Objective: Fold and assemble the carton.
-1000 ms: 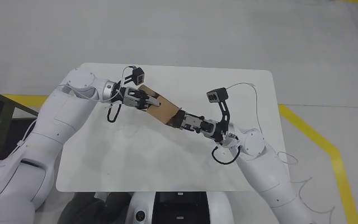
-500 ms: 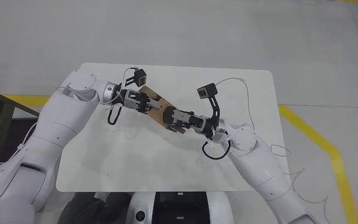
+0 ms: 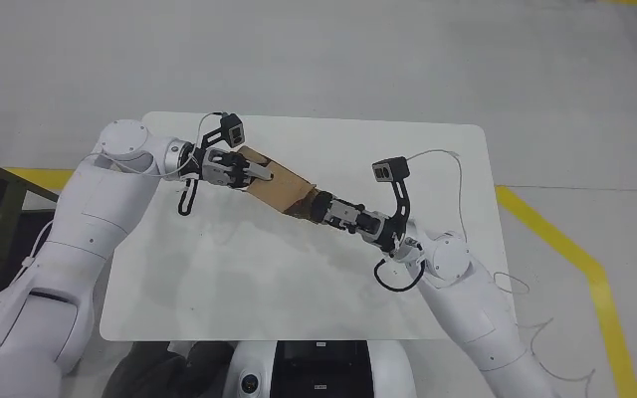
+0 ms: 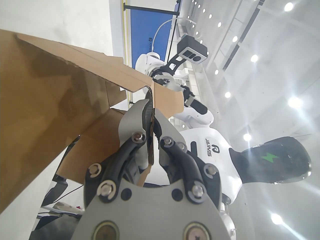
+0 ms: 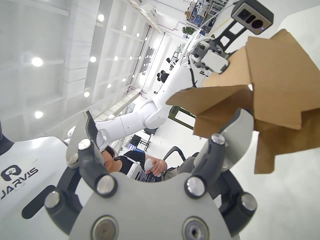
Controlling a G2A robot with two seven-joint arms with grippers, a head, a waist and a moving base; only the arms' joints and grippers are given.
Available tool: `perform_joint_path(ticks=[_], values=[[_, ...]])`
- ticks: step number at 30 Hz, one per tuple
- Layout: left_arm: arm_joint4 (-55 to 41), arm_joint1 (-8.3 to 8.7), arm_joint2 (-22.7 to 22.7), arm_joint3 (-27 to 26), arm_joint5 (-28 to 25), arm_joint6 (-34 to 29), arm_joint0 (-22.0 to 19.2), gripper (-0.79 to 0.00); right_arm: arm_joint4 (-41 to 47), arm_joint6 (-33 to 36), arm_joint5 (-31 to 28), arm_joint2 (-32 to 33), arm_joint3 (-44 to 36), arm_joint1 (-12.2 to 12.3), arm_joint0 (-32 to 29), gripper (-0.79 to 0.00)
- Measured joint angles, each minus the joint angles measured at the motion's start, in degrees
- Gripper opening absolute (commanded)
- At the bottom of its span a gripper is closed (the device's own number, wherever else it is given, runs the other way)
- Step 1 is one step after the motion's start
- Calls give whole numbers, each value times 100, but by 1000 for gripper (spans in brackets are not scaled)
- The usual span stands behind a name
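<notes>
My right pincer [image 5: 165,114] is the nearer of the two. Its jaws stand wide apart. One finger [image 5: 240,128] lies against a loose flap at the near end of the carton [image 3: 279,184]. The other finger stands well apart from the cardboard.

The carton is brown corrugated board, partly opened. At its near end the flaps splay outward at different angles. The body runs on a diagonal between my two pincers, from near right to far left. It sits over the far half of the surface [image 3: 299,289], left of centre. I cannot tell whether its underside touches the surface.

My left pincer [image 4: 151,112] is at the far end of the carton. Its jaws are narrow and clamp one thin edge of board between the pads. A broad panel of the carton spreads away from that grip to one side. A smaller flap stands just beyond the fingertips.

The surface is white with rounded corners and extends past both pincers on every side.
</notes>
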Motion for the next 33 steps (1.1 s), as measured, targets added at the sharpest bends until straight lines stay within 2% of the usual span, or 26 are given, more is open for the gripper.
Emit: perform_joint_path(ticks=[7, 19, 33], values=[[25, -32, -14, -16, 40, -64, 24, -785, 49, 37, -24, -83, 109, -14, 64, 0], [5, -11, 12, -132, 116, -75, 131, -785, -154, -328, -235, 130, 81, 9, 32, 0], [-123, -29, -33, 23, 119, -42, 80, -785, -274, -174, -369, 34, -209, 40, -198, 0]])
